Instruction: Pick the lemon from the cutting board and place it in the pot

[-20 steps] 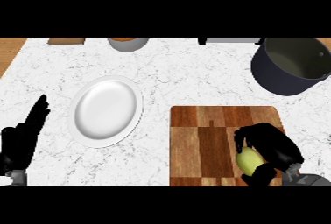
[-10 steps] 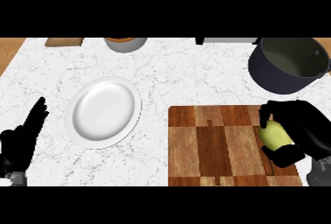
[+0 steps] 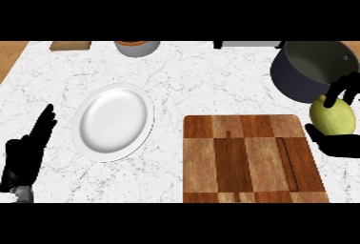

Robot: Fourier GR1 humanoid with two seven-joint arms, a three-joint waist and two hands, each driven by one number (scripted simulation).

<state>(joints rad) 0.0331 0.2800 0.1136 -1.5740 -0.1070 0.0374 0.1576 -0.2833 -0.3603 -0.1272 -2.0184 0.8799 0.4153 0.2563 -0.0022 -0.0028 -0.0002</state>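
The left hand (image 3: 26, 152) is resting at the desk's (image 3: 211, 81) left edge, fingers straight and pointing up. A white plate (image 3: 115, 121) is lying beside it, then the wooden cutting board (image 3: 249, 159). The right hand (image 3: 341, 138) is curling round the lemon (image 3: 332, 116), holding it just beside the board's right edge, in front of the dark pot (image 3: 315, 69).

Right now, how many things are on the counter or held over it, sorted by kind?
Fruit: 1, the lemon, held in the right robot hand.
Cookware: 1, the dark pot.
Tableware: 2, the white plate and a bowl at the far edge.
Boards: 1, the wooden cutting board.
Total: 5. Other items cut off at the far edge are unidentifiable.
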